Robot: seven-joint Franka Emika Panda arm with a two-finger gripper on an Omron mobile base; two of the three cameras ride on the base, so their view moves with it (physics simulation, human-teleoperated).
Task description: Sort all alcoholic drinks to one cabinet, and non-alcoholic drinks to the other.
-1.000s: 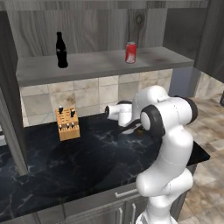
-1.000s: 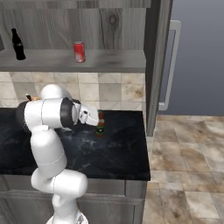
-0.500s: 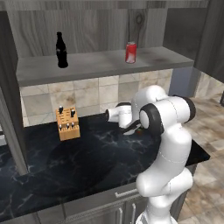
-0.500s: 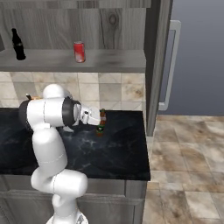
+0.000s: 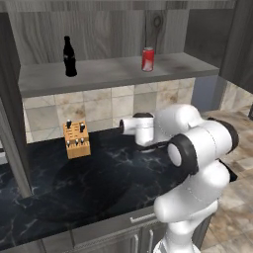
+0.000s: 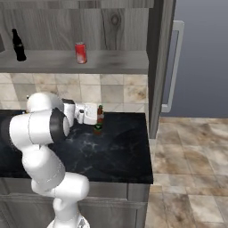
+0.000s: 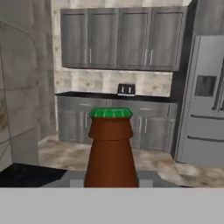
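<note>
Cola bottle (image 5: 69,56) and soda can (image 5: 147,59) stand upright and well apart on the open shelf (image 5: 113,74), evidently sorted there. At the counter's (image 6: 120,151) right end, the tool (image 6: 95,116) is clamped on a bottle (image 6: 99,120), presumably for lifting. From the hand view: brown glass, green cap, upright at six o'clock.

The cola bottle (image 5: 69,56) is all black — the soda can (image 5: 147,59) red with a silver top. The held bottle (image 7: 111,148) shows brown glass under a green cap. The counter (image 5: 99,183) is black, veined with white marble; the knife block (image 5: 76,140) pale orange-tan; the wall tiles (image 5: 108,104) beige — the shelf (image 5: 113,71) grey wood grain.
</note>
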